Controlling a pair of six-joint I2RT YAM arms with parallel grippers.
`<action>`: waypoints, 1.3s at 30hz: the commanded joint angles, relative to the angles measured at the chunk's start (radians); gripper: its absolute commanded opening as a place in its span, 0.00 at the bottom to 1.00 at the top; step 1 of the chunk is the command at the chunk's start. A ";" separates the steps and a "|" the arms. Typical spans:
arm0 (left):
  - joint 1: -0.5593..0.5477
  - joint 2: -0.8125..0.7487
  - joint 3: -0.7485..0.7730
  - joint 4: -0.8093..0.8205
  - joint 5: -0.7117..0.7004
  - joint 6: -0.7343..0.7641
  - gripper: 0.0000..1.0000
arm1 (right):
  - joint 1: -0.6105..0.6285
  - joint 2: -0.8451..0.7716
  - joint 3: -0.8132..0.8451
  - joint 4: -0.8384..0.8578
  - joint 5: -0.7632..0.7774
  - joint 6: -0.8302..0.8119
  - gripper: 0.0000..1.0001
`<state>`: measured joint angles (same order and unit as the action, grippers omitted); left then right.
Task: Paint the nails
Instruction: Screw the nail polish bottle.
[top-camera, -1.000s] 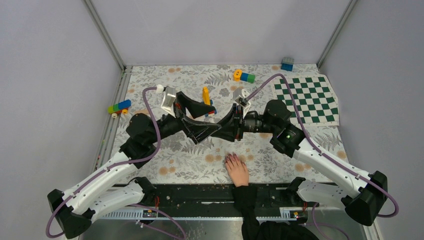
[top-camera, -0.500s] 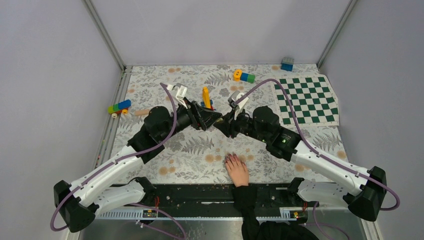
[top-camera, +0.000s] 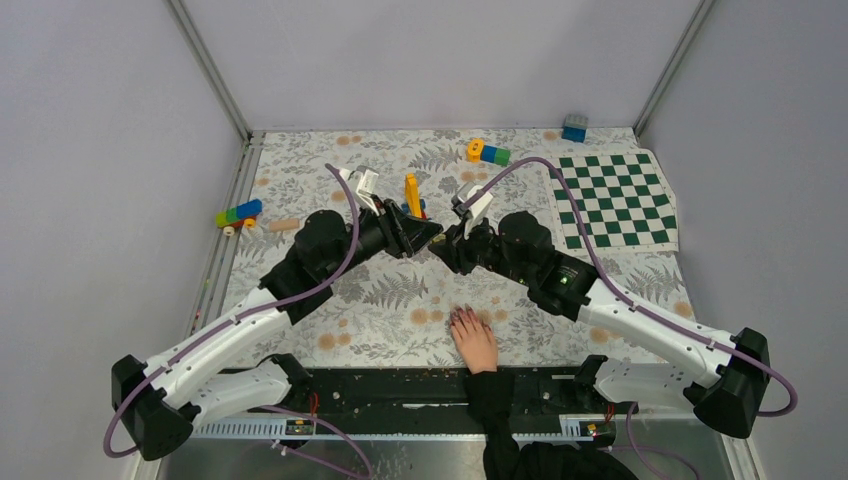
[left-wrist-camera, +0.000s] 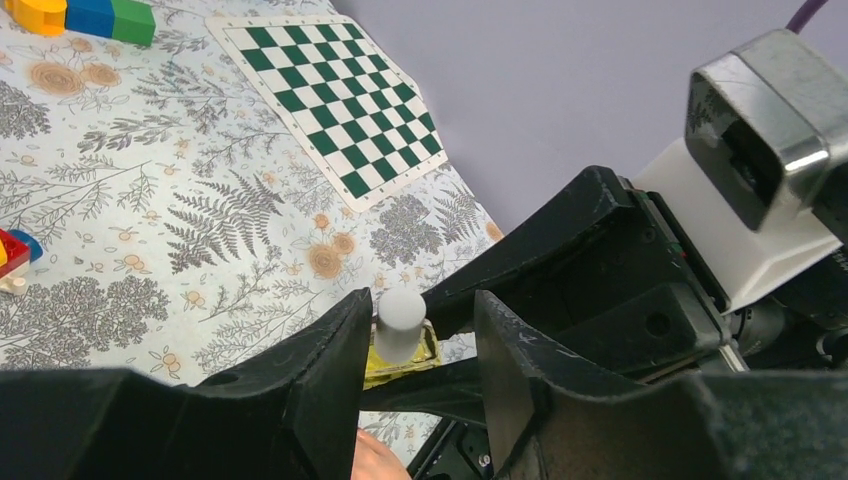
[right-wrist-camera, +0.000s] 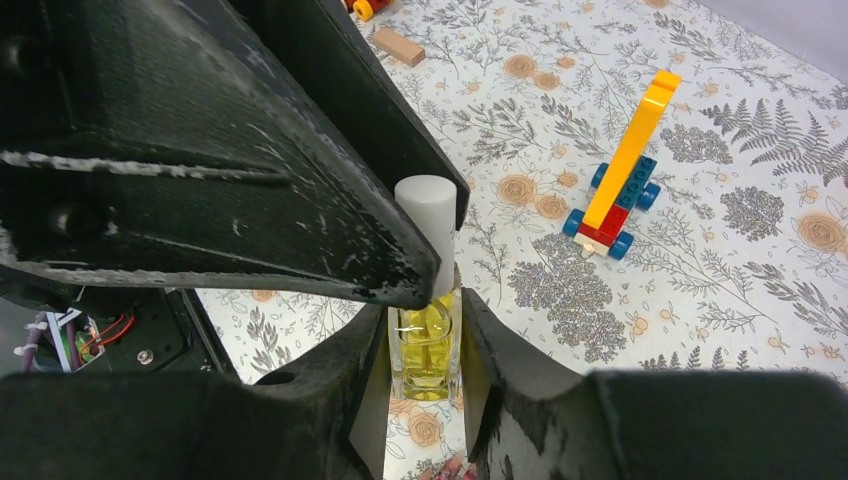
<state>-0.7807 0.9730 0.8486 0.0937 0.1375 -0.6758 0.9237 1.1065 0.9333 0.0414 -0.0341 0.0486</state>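
A pale hand (top-camera: 474, 340) in a black sleeve lies flat at the table's near edge, its dark purplish-red nails (top-camera: 461, 315) pointing toward the grippers. Above the table's middle my right gripper (right-wrist-camera: 427, 320) is shut on a small glass bottle (right-wrist-camera: 425, 345) of yellow liquid with a white cap (right-wrist-camera: 428, 215). My left gripper (left-wrist-camera: 422, 305) meets it from the left, its jaws either side of the cap (left-wrist-camera: 400, 322). One finger touches the cap and a gap shows at the other. In the top view the two grippers (top-camera: 425, 235) (top-camera: 447, 245) meet tip to tip.
A yellow, red and blue brick car (top-camera: 412, 192) stands just behind the grippers. A green checkered mat (top-camera: 615, 195) lies at the right. Brick clusters sit at the back (top-camera: 487, 152), back right (top-camera: 574, 127) and left (top-camera: 238, 213), next to a wooden block (top-camera: 284, 224).
My left arm has swung in toward the right gripper and its jaws have narrowed round the bottle's cap. The right gripper has shifted lower with the bottle. The hand has stayed still.
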 joint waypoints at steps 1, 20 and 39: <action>-0.005 0.016 0.052 0.003 -0.027 -0.008 0.44 | 0.015 0.002 0.053 0.024 0.029 -0.020 0.00; -0.015 0.041 0.038 0.054 0.073 0.008 0.00 | 0.017 -0.001 0.049 0.018 0.052 -0.019 0.00; -0.004 -0.039 -0.039 0.246 0.534 0.067 0.00 | -0.118 -0.080 0.041 0.166 -0.634 0.157 0.00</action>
<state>-0.7605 0.9596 0.8200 0.1894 0.3931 -0.5972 0.8265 1.0328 0.9382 0.0040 -0.3752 0.1268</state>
